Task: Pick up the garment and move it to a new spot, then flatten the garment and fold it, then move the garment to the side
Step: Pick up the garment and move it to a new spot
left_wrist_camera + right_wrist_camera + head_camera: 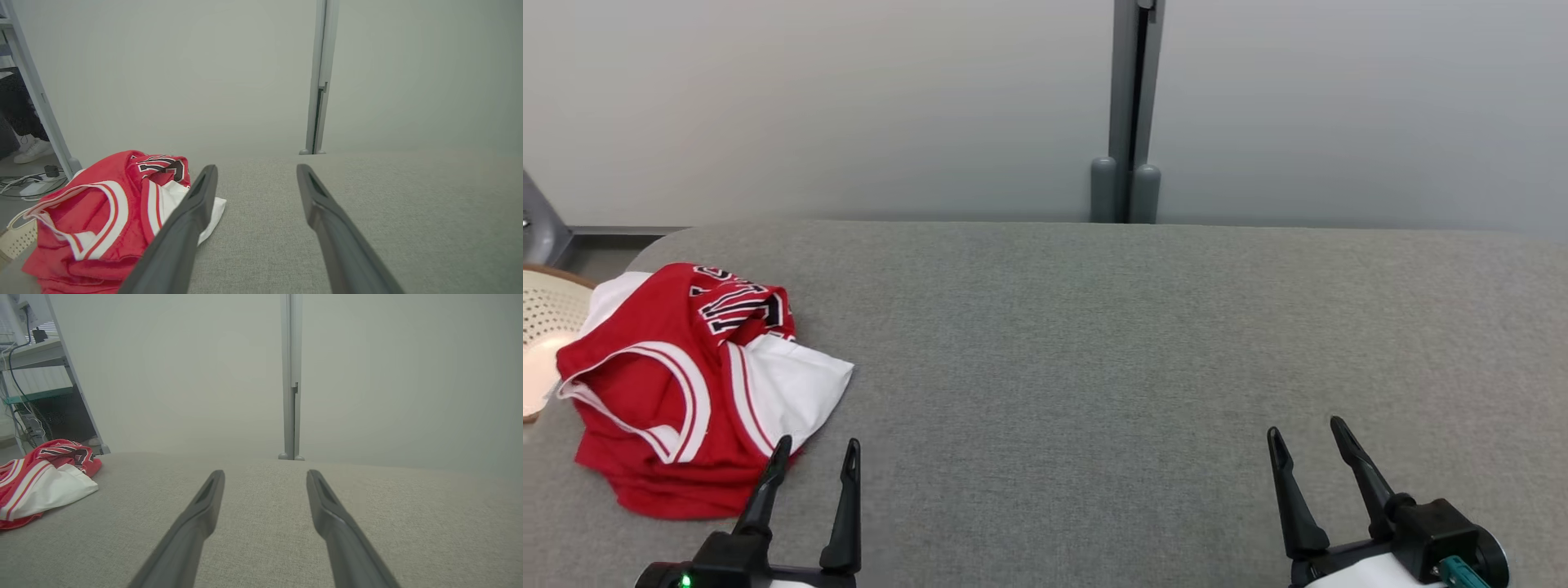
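Note:
The garment is a red jersey with white trim and black lettering, lying crumpled at the left end of the grey padded table. My left gripper stands open at the lower left, its fingertips just at the garment's near right edge, nothing between them. In the left wrist view the garment lies left of the open left gripper. Far off at the lower right, my right gripper is open and empty. The right wrist view has the garment at far left, well away from the right gripper.
A pale perforated basket sits off the table's left end. A grey wall with a vertical post runs behind the table. Cables and a shoe show on the floor at left in the left wrist view.

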